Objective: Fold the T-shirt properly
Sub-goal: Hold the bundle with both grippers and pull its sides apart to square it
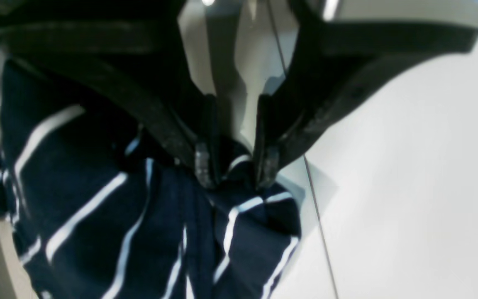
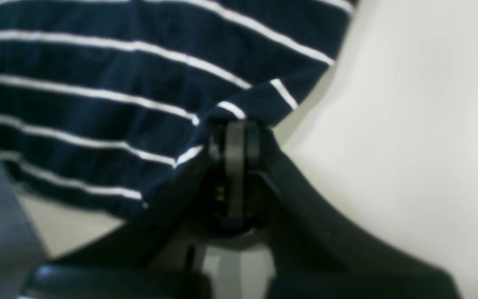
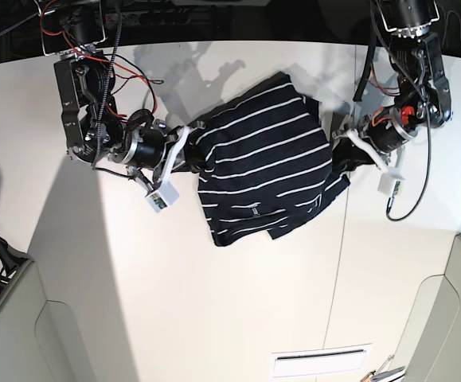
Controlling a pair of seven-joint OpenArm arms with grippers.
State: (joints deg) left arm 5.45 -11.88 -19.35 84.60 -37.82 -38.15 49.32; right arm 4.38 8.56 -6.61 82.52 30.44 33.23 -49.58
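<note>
The T-shirt (image 3: 262,163), dark navy with thin white stripes, is spread between the two arms over the white tabletop (image 3: 214,302), in the upper middle of the base view. It is held at two opposite edges and hangs slack between them, with the lower part bunched and folded over itself. A small pale label (image 3: 255,212) is seen on the fabric near its lower edge.

The right end effector (image 2: 235,133) is seen pinched fully together on a fold of the shirt's edge; in the right wrist view the striped cloth is gathered right at the fingertips, and the rest of the shirt fans out above and to the left. In the base view this end effector (image 3: 190,155) is placed at the shirt's left edge.

The left end effector (image 1: 232,168) is seen narrowly parted, with a bunch of striped fabric caught between the fingertips (image 1: 203,164). In the left wrist view the shirt (image 1: 139,216) is draped below and to the left of the fingers, and a thin seam line (image 1: 318,216) in the tabletop is visible just beside the cloth. In the base view this end effector (image 3: 343,151) is placed at the shirt's right edge.

A grey divider (image 3: 23,334) is seen at the lower left corner of the base view, well apart from the shirt.
</note>
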